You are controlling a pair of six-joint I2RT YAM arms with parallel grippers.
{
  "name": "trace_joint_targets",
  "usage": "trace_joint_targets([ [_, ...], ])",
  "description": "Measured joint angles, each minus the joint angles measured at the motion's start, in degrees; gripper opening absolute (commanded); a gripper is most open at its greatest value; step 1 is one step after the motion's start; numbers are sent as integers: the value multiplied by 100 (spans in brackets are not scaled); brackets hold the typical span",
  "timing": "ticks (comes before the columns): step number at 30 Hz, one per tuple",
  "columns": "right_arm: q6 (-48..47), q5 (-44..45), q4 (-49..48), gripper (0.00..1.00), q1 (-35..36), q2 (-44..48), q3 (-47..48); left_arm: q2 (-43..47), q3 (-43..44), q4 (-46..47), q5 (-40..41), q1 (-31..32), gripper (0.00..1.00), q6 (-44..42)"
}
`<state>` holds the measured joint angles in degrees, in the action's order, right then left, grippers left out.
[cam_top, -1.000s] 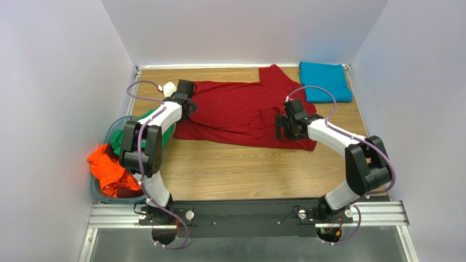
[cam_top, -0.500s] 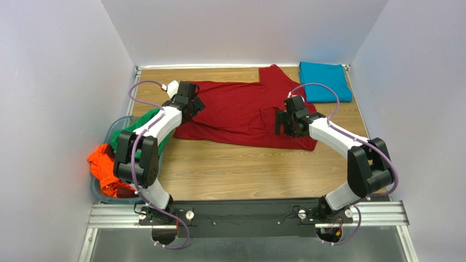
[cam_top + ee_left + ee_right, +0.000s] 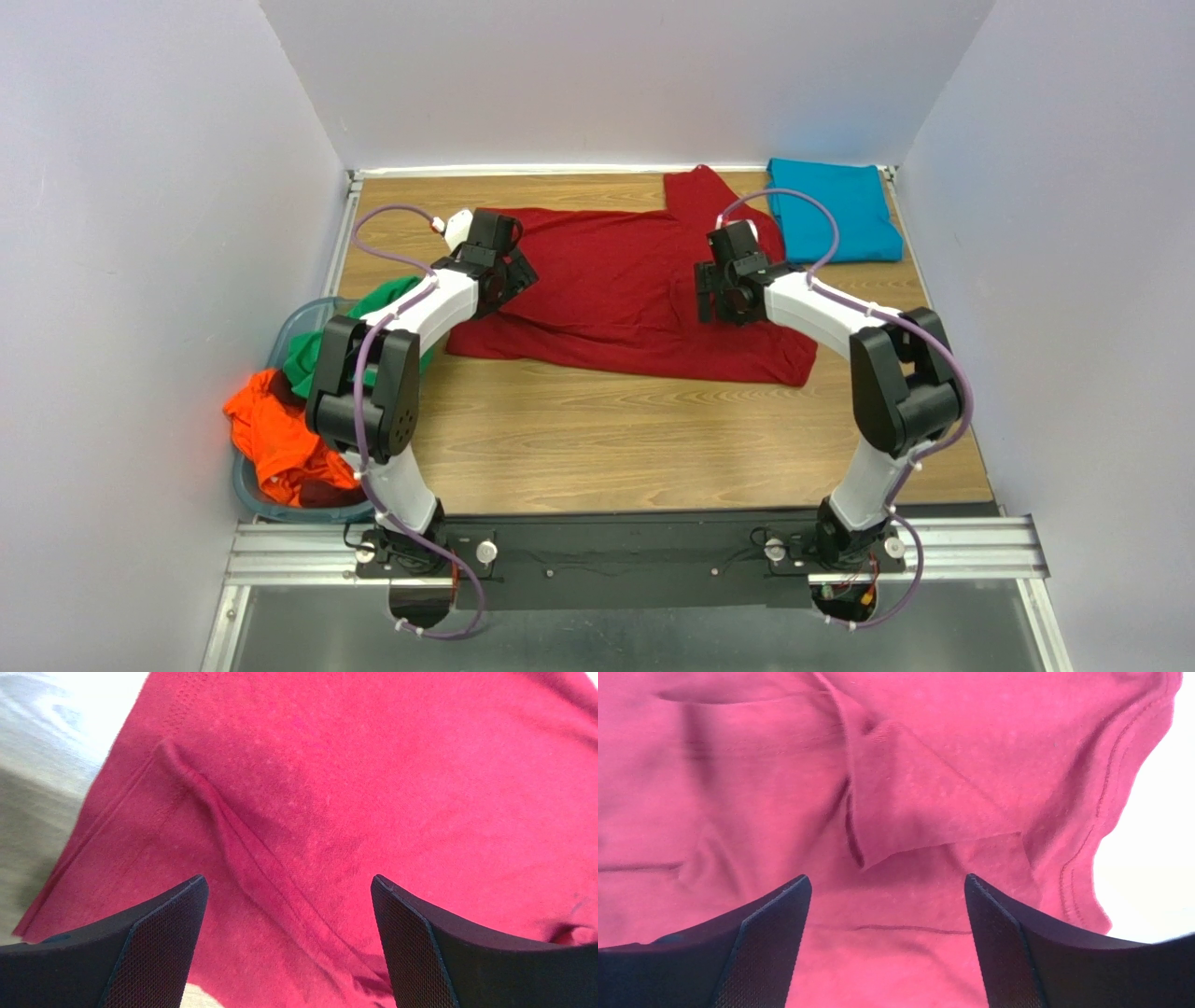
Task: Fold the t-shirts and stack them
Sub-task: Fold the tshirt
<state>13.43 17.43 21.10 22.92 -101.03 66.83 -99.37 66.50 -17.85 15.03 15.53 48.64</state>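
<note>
The dark red t-shirt (image 3: 617,287) lies spread across the back of the wooden table; it fills the left wrist view (image 3: 365,777) and the right wrist view (image 3: 738,791). My left gripper (image 3: 508,270) hovers open over its left edge, where a ridge of cloth (image 3: 246,847) runs between the fingers. My right gripper (image 3: 716,291) hovers open over the shirt's right part, above a folded flap (image 3: 913,805) near the hem. Neither holds anything. A folded teal-blue t-shirt (image 3: 835,207) lies at the back right. The green t-shirt (image 3: 358,329) and orange t-shirt (image 3: 281,434) lie in a bin.
A blue-grey plastic bin (image 3: 260,490) stands at the table's left edge, holding the green and orange shirts. White walls close in the table on three sides. Bare wood (image 3: 631,434) lies in front of the red shirt.
My right gripper has moved toward the back, up over the shirt's right part. My left gripper has shifted slightly right, onto the shirt's left edge. The shirt lies as before.
</note>
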Motion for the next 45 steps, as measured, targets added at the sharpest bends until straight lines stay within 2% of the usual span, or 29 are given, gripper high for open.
trace_joint_targets([
  [1,-17,50,4,78,0,-59,13,-57,33,-2,-13,0,94,-11],
  [2,-52,129,9,66,0,-153,46,-114,72,9,-24,0,93,-26],
  [3,-94,199,4,63,0,-251,96,-175,120,9,-33,0,93,-46],
  [8,-192,431,4,61,-17,-671,444,-411,365,39,-31,0,93,-122],
  [10,-216,481,0,50,-22,-782,577,-476,457,44,-28,0,93,-155],
  [11,-245,507,2,39,-42,-833,649,-514,507,46,-31,0,93,-188],
  [13,-313,544,-4,30,-55,-920,796,-605,614,59,-31,0,93,-214],
  [14,-308,566,-11,21,-70,-957,852,-654,664,61,-28,0,93,-225],
  [19,-376,614,-11,1,-205,-1073,1021,-837,826,59,-22,-2,94,-280],
  [45,-645,1021,-4,2,-907,-1316,1373,-940,1032,59,85,-234,93,-439],
])
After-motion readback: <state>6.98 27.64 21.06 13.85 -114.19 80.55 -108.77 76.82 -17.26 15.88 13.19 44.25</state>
